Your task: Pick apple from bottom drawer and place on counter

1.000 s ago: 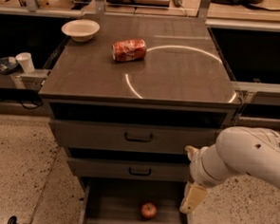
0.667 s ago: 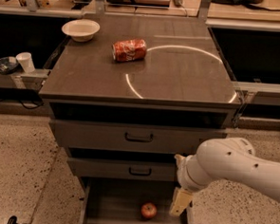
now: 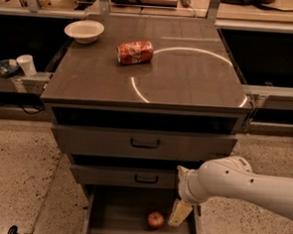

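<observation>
Bottom drawer [image 3: 116, 211] pulled out at the foot of the cabinet, plain grey inside. On its floor, right of the middle, the apple [image 3: 155, 219]: small, round, red, with a paler patch on top. Just to the right of the apple, the gripper [image 3: 180, 213], pointing down into the drawer, its tan tip close beside the fruit and seemingly not touching it. It is spread wide open.

Behind the gripper, a white arm [image 3: 247, 185] reaching in from the right edge and crossing in front of the right end of the middle drawer [image 3: 128, 177]. Above that, the top drawer [image 3: 145, 143], shut, with a black handle at its centre.

On the counter [image 3: 198, 77], a crushed red can [image 3: 135, 52] lying on its side, left of a thin bright ring of reflected light. At the back left corner, a white bowl [image 3: 84, 31]. Off to the left, on a lower ledge, a white cup [image 3: 26, 64].
</observation>
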